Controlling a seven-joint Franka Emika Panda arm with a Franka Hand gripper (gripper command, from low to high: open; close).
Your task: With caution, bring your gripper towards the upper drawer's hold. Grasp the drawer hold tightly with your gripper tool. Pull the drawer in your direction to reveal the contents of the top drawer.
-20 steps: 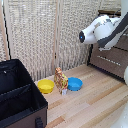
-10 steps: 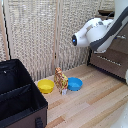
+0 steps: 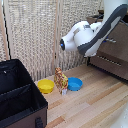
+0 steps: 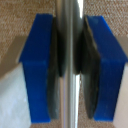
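Note:
In the wrist view, my gripper (image 4: 70,65) is shut on the drawer hold (image 4: 69,25), a thin silvery bar running straight between the two blue-tipped fingers (image 4: 37,65). The dark pads press on it from both sides. Behind them only a beige textured surface shows. In the exterior view, the bulky white arm (image 3: 85,37) reaches from the upper right across the dark brown dresser (image 3: 112,55) at the right. The arm hides most of the gripper itself and part of the upper drawer (image 3: 119,37).
A black open case (image 3: 20,95) fills the lower left of the exterior view. A yellow bowl (image 3: 46,86), a blue bowl (image 3: 75,83) and an orange patterned packet (image 3: 61,80) stand on the wooden floor before the beige blinds (image 3: 40,35).
The arm's white rounded end has swung toward the exterior view's left and slightly lower, away from the dresser. The bowls, packet and case have not moved.

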